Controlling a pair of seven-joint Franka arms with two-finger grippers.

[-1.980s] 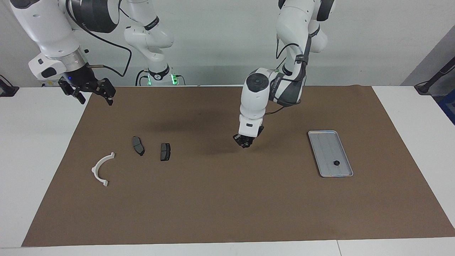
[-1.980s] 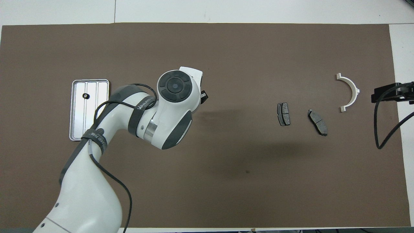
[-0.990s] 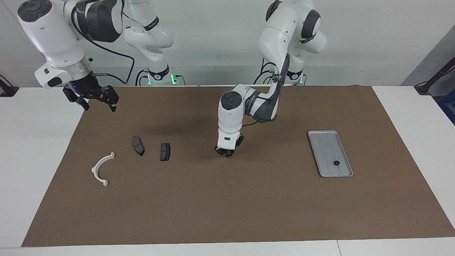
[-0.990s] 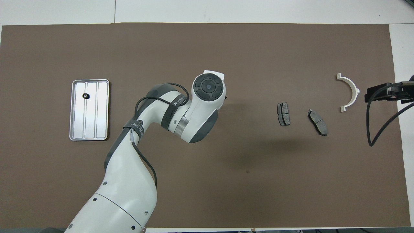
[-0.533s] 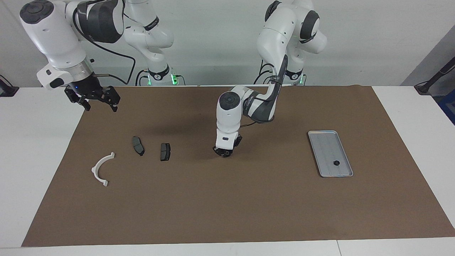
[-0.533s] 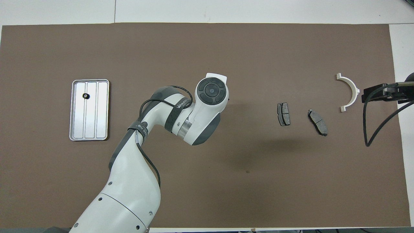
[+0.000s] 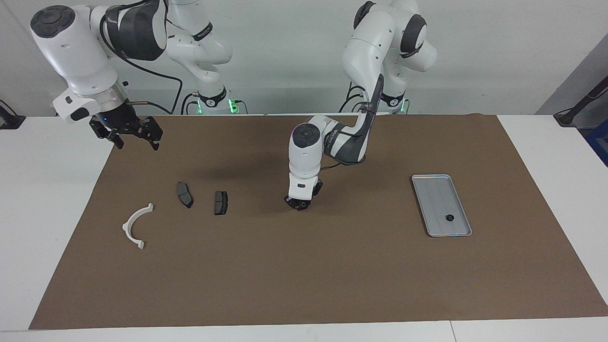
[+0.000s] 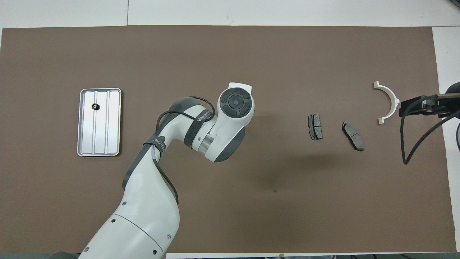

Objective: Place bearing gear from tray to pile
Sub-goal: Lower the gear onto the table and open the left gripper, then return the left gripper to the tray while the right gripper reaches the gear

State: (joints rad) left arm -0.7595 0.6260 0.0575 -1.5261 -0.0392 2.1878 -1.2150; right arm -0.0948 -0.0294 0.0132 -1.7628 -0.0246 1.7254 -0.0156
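Brown mat | I see left gripper low at mat centre, jaws unreadable | right gripper waits open over mat edge | gear in tray

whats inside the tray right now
One small dark gear lies on the tray's ribbed floor, near the end farther from the robots. The rest of the floor shows bare metal; nothing covers the tray in either view.
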